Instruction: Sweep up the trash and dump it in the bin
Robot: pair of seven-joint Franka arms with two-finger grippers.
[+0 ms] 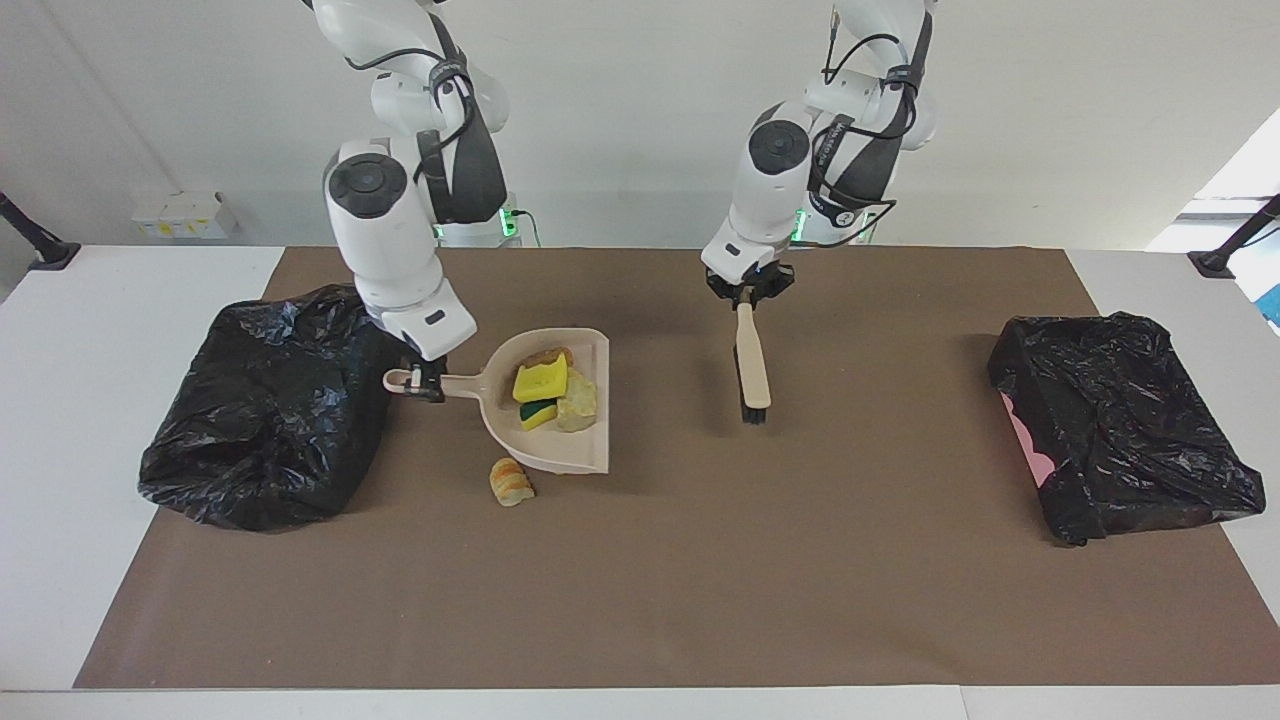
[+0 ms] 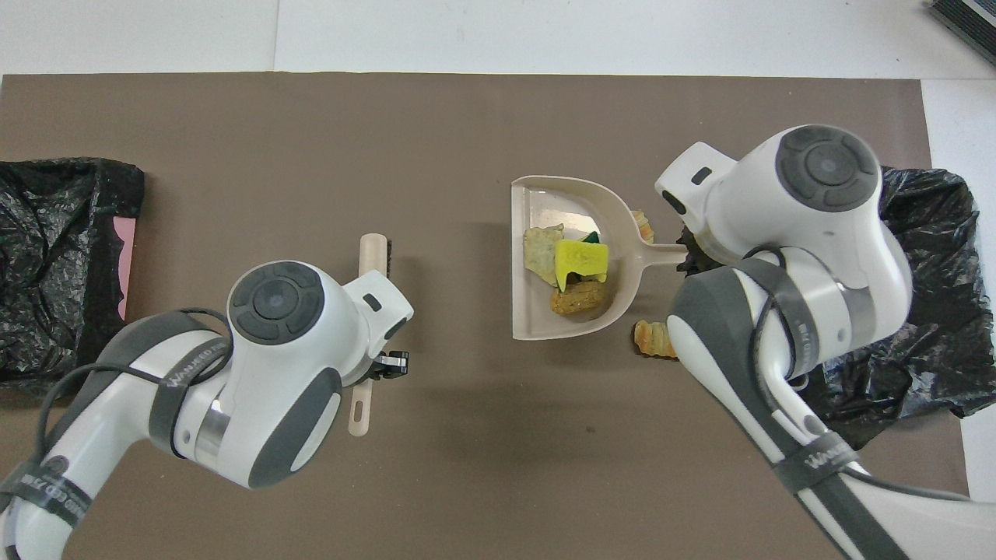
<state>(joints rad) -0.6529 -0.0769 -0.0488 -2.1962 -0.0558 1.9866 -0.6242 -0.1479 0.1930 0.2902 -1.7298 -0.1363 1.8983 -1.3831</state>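
- White walls, white table w/ brown mat over most of it; two bag-lined bins, one at each end.
- R gripper: clamped tight on the handle of the beige dustpan, pan raised and roughly level (shadow on mat under it), its handle end just beside the black-bagged bin at the R arm's end of the table.
- L gripper: closed on the handle end of the brush, held up over mid-mat, bristles hanging down clear of the mat. Looks to be moving.
- Trash in pan: yellow sponge piece, green-backed piece under it, pale lump, brownish lump toward the pan's closed end.
- Loose on mat: striped bread lump farther from robots than the pan; second bread lump nearer the robots (overhead only).
- Key relation: bin lies straight off the handle end of the pan; pan's long axis points handle → bin, open lip faces AWAY from it, toward the L arm's end. R arm is far nearer that bin. My read: pan has to be carried over the bin and turned/tipped lip-down to dump.
- Second bin at L arm's end, well apart from everything.
- View diff: facing view shows pan and brush are off the mat; overhead shows the near lump and a bit of something orange at the pan's edge, but R wrist hides its grip there.
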